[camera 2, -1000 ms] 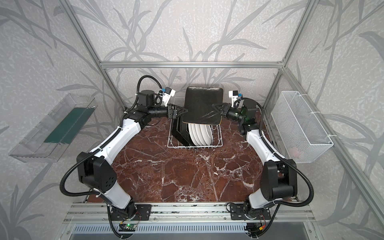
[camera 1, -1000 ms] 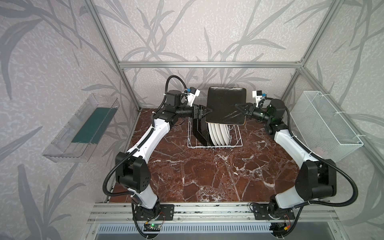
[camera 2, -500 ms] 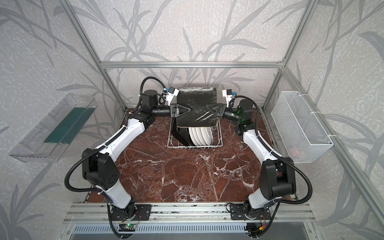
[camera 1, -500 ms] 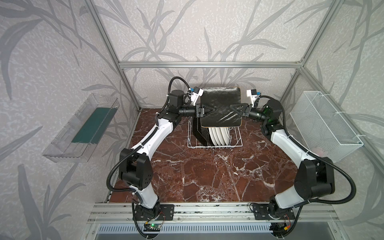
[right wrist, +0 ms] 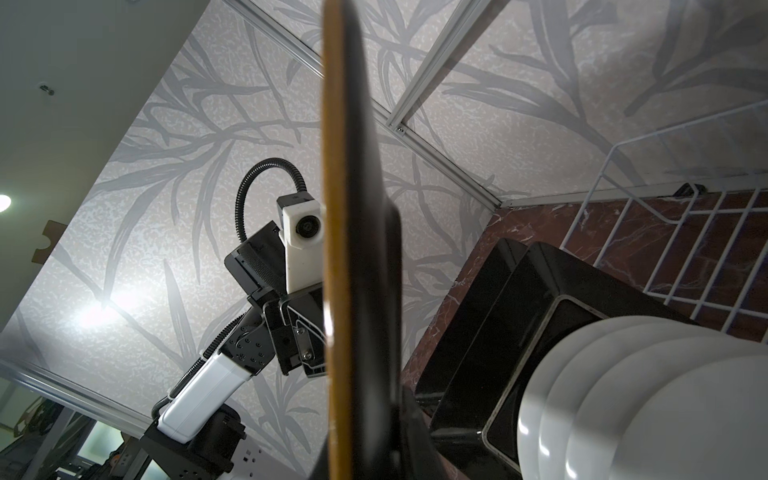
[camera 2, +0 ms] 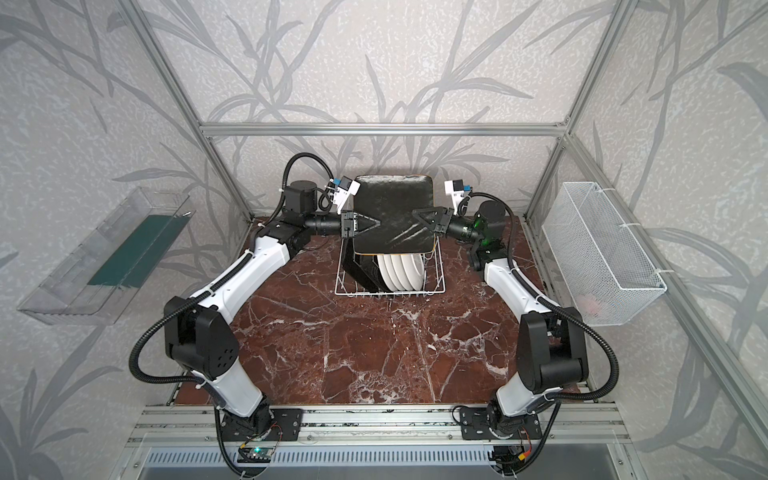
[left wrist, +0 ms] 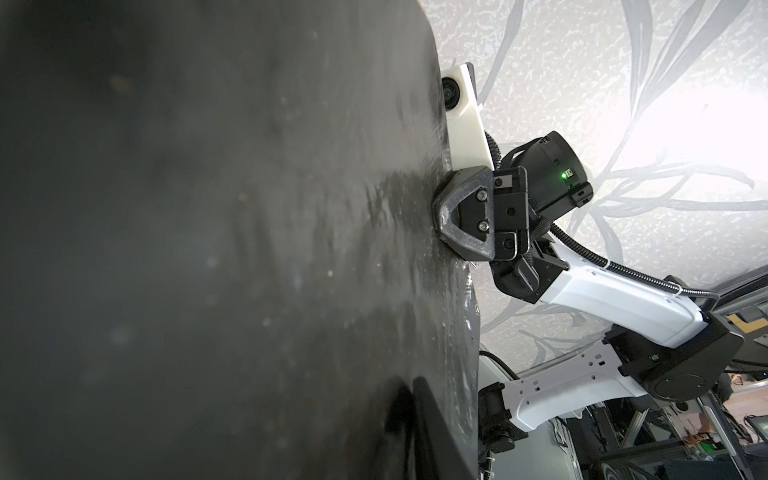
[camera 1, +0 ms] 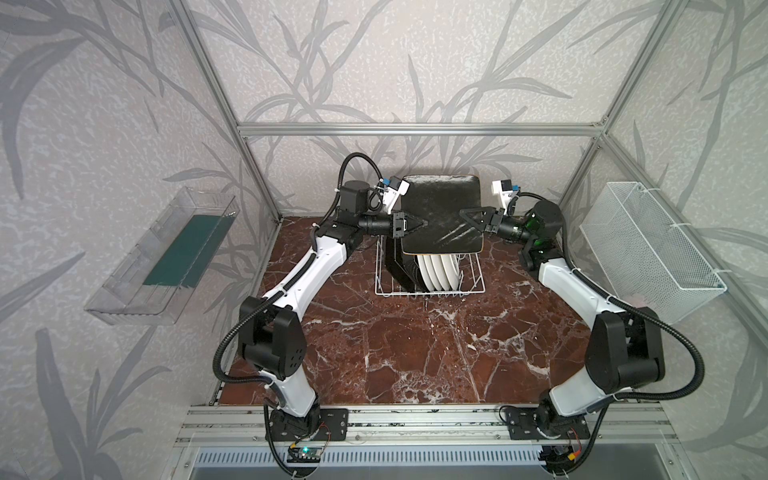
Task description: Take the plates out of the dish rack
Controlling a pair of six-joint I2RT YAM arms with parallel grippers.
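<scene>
A square black-backed plate (camera 1: 440,216) (camera 2: 390,216) hangs upright above the dish rack (camera 1: 478,286) (camera 2: 345,286). My left gripper (camera 1: 419,225) (camera 2: 374,224) is shut on the plate's left edge. The right gripper (camera 1: 464,216) (camera 2: 417,215) is shut on its right edge. In the left wrist view the plate's dark back (left wrist: 208,249) fills most of the picture. The right wrist view shows it edge-on (right wrist: 357,208). Two more square plates (camera 1: 399,266) (right wrist: 519,311) stand in the rack's left part, beside several round white plates (camera 1: 438,270) (right wrist: 644,395).
A clear plastic tray (camera 1: 162,257) with a green liner hangs on the left wall. A white fine-mesh basket (camera 1: 648,249) hangs on the right wall. The rack stands at the back of the red marble tabletop (camera 1: 415,353).
My left gripper has come in from the rack's left side to the plate's left edge and closed on it. The plate has moved a little to the left and turned squarer, with the right gripper still on it.
</scene>
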